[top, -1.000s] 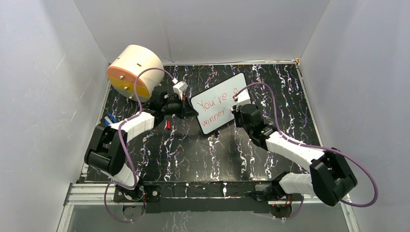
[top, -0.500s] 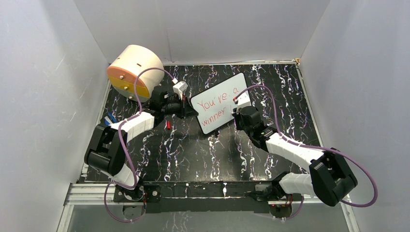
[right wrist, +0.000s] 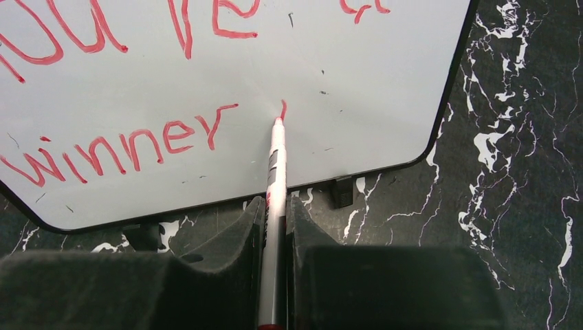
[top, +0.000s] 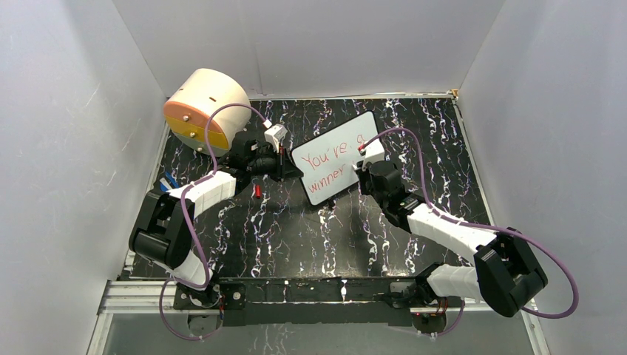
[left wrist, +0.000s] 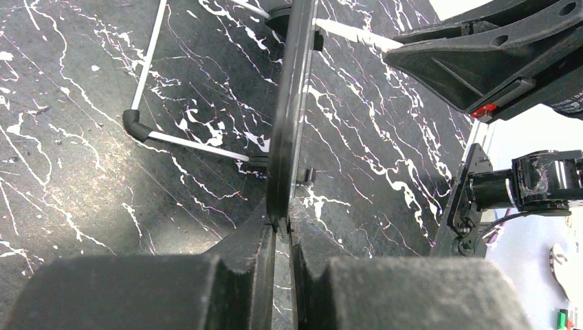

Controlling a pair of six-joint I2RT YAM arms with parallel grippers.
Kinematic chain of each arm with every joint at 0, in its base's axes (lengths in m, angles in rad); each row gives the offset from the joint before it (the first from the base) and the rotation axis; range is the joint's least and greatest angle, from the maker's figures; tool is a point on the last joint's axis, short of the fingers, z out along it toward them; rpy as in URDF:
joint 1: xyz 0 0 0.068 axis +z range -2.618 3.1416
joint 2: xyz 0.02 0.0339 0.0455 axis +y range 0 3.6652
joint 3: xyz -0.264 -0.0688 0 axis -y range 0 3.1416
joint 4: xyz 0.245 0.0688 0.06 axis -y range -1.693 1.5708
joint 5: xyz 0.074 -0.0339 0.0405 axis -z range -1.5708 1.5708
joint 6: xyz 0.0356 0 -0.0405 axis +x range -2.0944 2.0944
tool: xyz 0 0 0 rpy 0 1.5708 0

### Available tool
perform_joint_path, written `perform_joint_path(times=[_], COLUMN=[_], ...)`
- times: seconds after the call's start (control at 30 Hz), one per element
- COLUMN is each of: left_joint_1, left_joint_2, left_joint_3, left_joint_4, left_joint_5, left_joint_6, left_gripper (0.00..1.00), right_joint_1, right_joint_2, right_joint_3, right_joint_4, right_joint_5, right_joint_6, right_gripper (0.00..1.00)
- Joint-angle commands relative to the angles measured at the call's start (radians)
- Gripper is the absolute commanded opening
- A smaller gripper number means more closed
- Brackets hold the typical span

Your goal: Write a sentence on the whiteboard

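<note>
The whiteboard stands tilted at the table's middle back. The sentence, red lettering in two slanted lines, reads "You're a winner". My left gripper is shut on the board's left edge; in the left wrist view the board shows edge-on between the fingers. My right gripper is shut on a red marker. The marker's tip touches the board at a short red stroke just right of "winner".
A beige drum with an orange face lies at the back left. A small red cap lies on the black marbled table below my left gripper. A blue item sits by the left wall. White walls enclose the table.
My right gripper has shifted slightly with the marker over the board's right part. The left arm and the board have not moved.
</note>
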Motion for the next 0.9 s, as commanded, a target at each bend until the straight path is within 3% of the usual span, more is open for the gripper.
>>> perform_joint_path(times=[0.0, 0.87], left_joint_1=[-0.004, -0.004], left_joint_2=[-0.028, -0.032], left_joint_3=[0.018, 0.019], left_joint_4=[-0.039, -0.040], left_joint_5=[-0.009, -0.019], left_joint_6=[0.034, 0.032], left_gripper=[0.00, 0.00], right_joint_1=[-0.013, -0.043], right_joint_2=[-0.010, -0.004], right_joint_3=[0.013, -0.007], right_joint_4=[0.086, -0.007], right_joint_5=[0.023, -0.012], right_joint_6=[-0.015, 0.035], right_gripper=[0.00, 0.00])
